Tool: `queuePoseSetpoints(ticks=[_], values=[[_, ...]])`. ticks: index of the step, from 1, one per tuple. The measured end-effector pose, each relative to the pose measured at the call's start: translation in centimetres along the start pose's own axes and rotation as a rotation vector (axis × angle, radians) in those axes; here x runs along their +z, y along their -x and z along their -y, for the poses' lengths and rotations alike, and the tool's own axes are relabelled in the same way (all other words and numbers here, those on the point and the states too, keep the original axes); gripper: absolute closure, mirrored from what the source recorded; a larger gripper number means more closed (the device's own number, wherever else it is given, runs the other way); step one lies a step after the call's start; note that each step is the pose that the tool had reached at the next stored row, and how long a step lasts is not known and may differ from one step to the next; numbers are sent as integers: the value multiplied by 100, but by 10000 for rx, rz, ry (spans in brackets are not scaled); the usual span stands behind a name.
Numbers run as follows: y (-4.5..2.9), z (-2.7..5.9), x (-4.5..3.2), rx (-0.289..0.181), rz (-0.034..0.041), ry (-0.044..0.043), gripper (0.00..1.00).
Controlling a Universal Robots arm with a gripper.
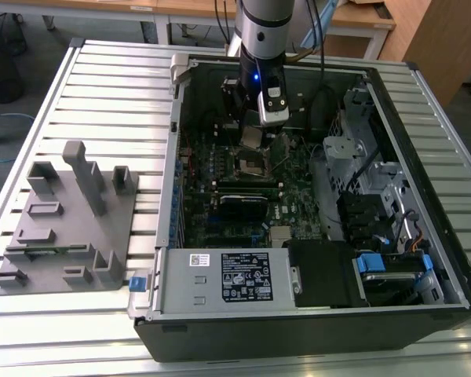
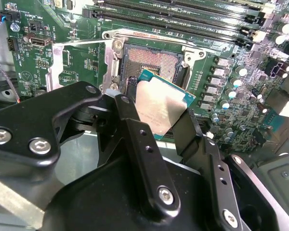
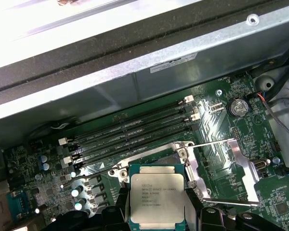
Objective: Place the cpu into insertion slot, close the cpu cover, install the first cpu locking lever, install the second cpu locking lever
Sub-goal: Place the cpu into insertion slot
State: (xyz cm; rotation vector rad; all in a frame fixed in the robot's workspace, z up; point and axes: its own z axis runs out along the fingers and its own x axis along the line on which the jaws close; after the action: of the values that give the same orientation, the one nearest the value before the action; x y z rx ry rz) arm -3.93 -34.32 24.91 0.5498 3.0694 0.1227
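Note:
My gripper [image 1: 253,138] is shut on the cpu [image 1: 251,140], a small square chip with a silver top, gripped by two opposite edges. In both wrist views the cpu [image 2: 161,108] [image 3: 156,195] sits between the black fingers [image 2: 130,130], hanging a little above the green motherboard. The insertion slot [image 2: 151,60], a dark square socket with a silver rim, lies just beyond the chip and has nothing in it. The cpu cover [image 2: 79,65] [image 3: 221,173], a silver frame plate, is swung open beside the socket. In the exterior view the insertion slot [image 1: 253,165] is right under the gripper.
Long black memory slots [image 3: 130,134] run alongside the socket. The open computer case has a metal wall [image 3: 135,62] close by, a power supply box [image 1: 235,279] at the front and drive cages [image 1: 357,157] on the exterior view's right. A grey fixture tray [image 1: 71,228] lies outside the case.

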Motion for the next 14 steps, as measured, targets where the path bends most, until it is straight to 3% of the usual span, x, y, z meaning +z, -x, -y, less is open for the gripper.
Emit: queuePoseSetpoints(ticks=[6,11,14], values=[[0,0,0,23,3,0,46],[0,1,7,763,62,-6,46],[0,1,7,796,65,-5,46]])
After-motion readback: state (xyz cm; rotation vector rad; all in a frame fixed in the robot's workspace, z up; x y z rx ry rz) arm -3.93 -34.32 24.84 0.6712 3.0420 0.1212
